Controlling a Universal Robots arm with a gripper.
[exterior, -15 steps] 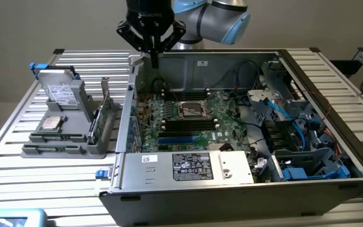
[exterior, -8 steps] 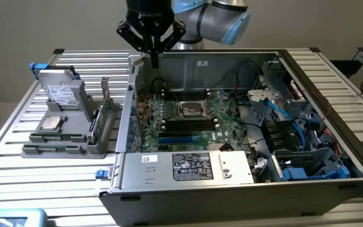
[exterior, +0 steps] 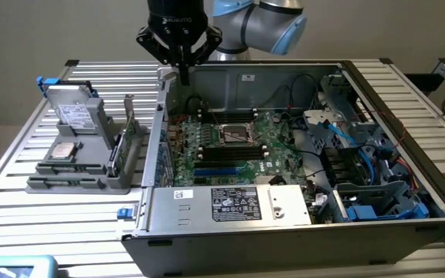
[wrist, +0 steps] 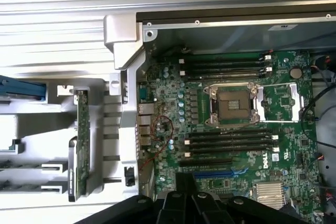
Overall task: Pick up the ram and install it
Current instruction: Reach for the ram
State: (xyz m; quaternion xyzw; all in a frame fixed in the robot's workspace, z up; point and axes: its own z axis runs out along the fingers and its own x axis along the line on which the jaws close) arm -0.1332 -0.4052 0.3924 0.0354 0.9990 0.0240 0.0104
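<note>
My gripper (exterior: pixel 183 76) hangs shut with nothing between its fingers, above the far left corner of the open computer case (exterior: pixel 230 217). In the wrist view its black fingers (wrist: pixel 185 183) sit over the motherboard (wrist: pixel 236 145), near the black memory slots (wrist: pixel 231 141). A thin dark strip that looks like the ram (exterior: pixel 68 169) stands on edge in a front slot of the grey holder (exterior: pixel 79 184), well off to the exterior view's left of the gripper. The same strip, the ram (wrist: pixel 31 165), appears beside the case.
A larger green card with a metal bracket (exterior: pixel 120 147) stands upright in the holder next to the case wall. A hard drive in a blue caddy (exterior: pixel 76 110) and a processor chip (exterior: pixel 62 150) also rest there. Cables and drive cages (exterior: pixel 369 174) crowd the case's right side.
</note>
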